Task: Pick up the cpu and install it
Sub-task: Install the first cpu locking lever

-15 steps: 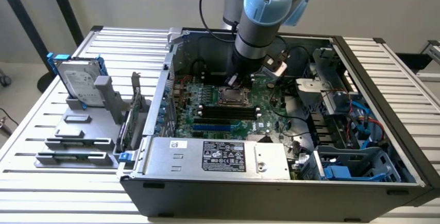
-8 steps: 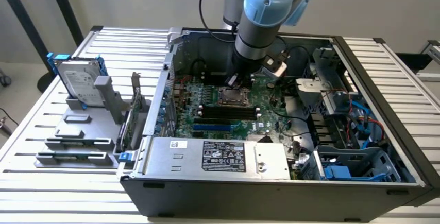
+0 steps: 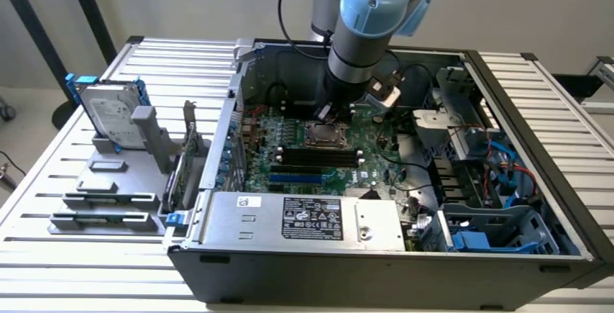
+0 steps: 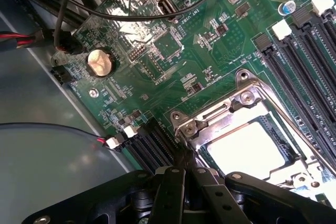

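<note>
1. Inside the open computer case (image 3: 499,205), the robot arm (image 3: 369,18) reaches straight down over the green motherboard (image 3: 287,140), and its end effector (image 3: 328,115) sits just above the processor socket (image 3: 324,134).
2. Seen from the wrist view, the cpu (image 4: 251,148) lies flat in the socket (image 4: 241,90), its pale metal top framed by the silver retention bracket (image 4: 207,116). Whether the bracket presses on the chip cannot be told.
3. The end effector (image 4: 184,174) appears in the wrist view as black linkages with fingers (image 4: 182,161) drawn together to a narrow tip; that tip rests at the corner of the silver bracket, beside the cpu, and grips nothing visible.
4. Long black memory slots (image 4: 304,61) run alongside the socket on one side; shorter black connectors (image 4: 149,142) lie on the other side, near the end effector.
5. A round coin battery (image 4: 100,62) sits on the board well apart from the socket, with black cables (image 4: 131,17) crossing above it.
6. Toward the exterior view's left, a silver hard drive (image 3: 108,115) with blue brackets stands upright in a grey holder (image 3: 120,183) on the slatted worktop (image 3: 57,155), well apart from the case.
7. A labelled grey power supply (image 3: 307,219) occupies the case's near edge.
</note>
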`<action>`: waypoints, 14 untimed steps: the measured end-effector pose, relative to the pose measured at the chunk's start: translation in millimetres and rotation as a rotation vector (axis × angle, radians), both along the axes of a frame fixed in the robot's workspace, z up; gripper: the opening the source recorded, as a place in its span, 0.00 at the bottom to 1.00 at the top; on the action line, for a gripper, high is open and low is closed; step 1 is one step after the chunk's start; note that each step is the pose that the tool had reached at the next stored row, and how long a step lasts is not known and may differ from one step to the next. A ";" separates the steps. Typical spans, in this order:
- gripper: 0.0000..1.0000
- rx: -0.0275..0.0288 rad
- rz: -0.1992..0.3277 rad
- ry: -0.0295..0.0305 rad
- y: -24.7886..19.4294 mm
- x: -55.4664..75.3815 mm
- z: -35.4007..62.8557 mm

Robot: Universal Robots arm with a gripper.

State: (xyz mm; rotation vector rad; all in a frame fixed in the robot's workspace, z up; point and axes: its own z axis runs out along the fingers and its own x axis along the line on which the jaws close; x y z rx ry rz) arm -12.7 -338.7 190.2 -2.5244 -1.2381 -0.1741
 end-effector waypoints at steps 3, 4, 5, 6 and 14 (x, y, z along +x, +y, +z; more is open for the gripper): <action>0.11 -0.0002 0.000 0.0002 -0.7 0.0 1.1; 0.11 -0.0005 0.000 0.0003 -1.3 0.0 1.4; 0.11 -0.0001 0.000 0.0001 -2.0 0.0 1.5; 0.11 -0.0001 0.000 0.0002 -2.9 0.0 1.7; 0.11 0.0012 0.000 0.0004 -4.6 -0.1 2.7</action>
